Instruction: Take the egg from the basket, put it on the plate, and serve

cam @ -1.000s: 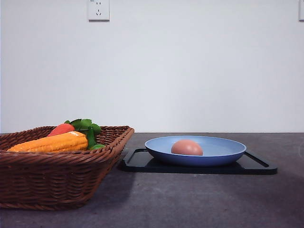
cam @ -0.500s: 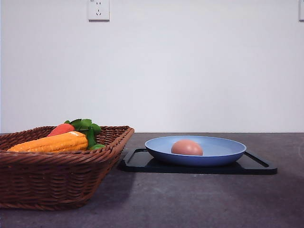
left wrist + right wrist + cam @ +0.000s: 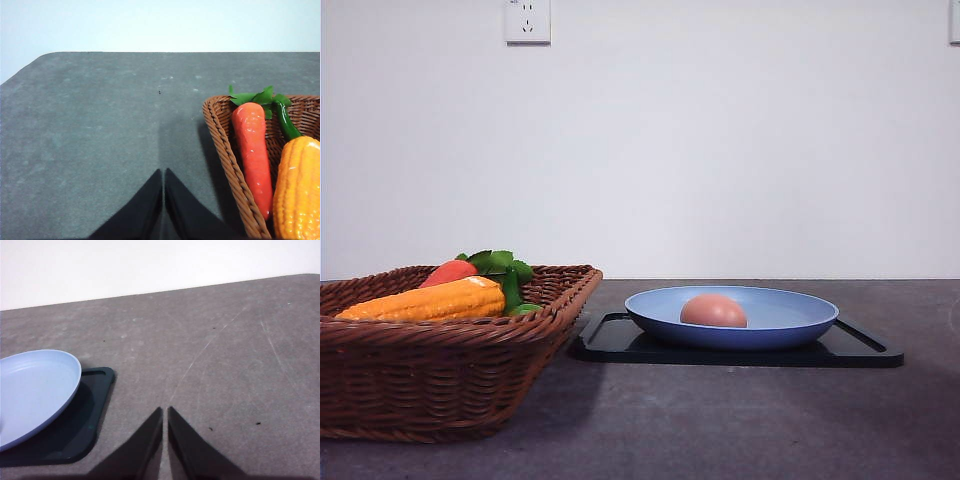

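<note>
The reddish-brown egg [image 3: 713,311] lies in the blue plate [image 3: 790,322], which rests on a flat black tray [image 3: 865,350] right of centre in the front view. The dark-brown wicker basket [image 3: 430,385] stands at the left. In the left wrist view my left gripper [image 3: 164,172] is shut with nothing between its fingers, hovering over bare table beside the basket's corner [image 3: 220,135]. In the right wrist view my right gripper [image 3: 165,411] is shut and empty too, over bare table beside the plate's edge [image 3: 55,375] and the tray [image 3: 95,410].
An orange-red carrot [image 3: 448,272] [image 3: 252,145] with green leaves and a yellow corn cob [image 3: 425,300] [image 3: 299,192] lie in the basket. The dark grey table [image 3: 720,420] runs back to a white wall with a socket [image 3: 527,20].
</note>
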Robot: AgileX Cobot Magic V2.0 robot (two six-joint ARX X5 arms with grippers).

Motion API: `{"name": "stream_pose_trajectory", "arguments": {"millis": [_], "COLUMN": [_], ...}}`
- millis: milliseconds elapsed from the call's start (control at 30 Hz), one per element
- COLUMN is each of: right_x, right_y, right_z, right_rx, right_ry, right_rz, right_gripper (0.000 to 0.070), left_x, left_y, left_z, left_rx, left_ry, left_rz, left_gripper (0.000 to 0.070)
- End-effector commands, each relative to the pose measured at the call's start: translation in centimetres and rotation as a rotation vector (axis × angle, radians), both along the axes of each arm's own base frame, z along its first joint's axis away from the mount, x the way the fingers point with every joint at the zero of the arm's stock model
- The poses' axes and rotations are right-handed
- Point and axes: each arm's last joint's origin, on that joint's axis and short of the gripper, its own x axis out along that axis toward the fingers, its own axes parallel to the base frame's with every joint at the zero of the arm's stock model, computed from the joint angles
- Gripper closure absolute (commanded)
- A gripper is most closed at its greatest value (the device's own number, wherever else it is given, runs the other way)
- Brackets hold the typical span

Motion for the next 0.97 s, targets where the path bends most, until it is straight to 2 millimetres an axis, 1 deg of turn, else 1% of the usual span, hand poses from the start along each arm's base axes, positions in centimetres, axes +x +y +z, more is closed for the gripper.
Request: {"name": "stream_pose_trajectory", "arguments": {"millis": [0, 933], "right_x": [0.02, 0.02], "right_y": [0.00, 0.00], "right_z": [0.01, 0.01], "right_rx": [0.012, 0.012], "right_ry": [-0.009, -0.009], "right_rz": [-0.002, -0.002], "right_gripper": [0.0700, 0.0700], "left_x": [0.15, 0.14], "left_y": [-0.02, -0.02], "left_z": [-0.81, -0.81], "left_rx": [0.007, 0.007], "left_ry": [0.014, 0.014], "left_rz": [-0.002, -0.002], "left_gripper": [0.0700, 0.0700]}}
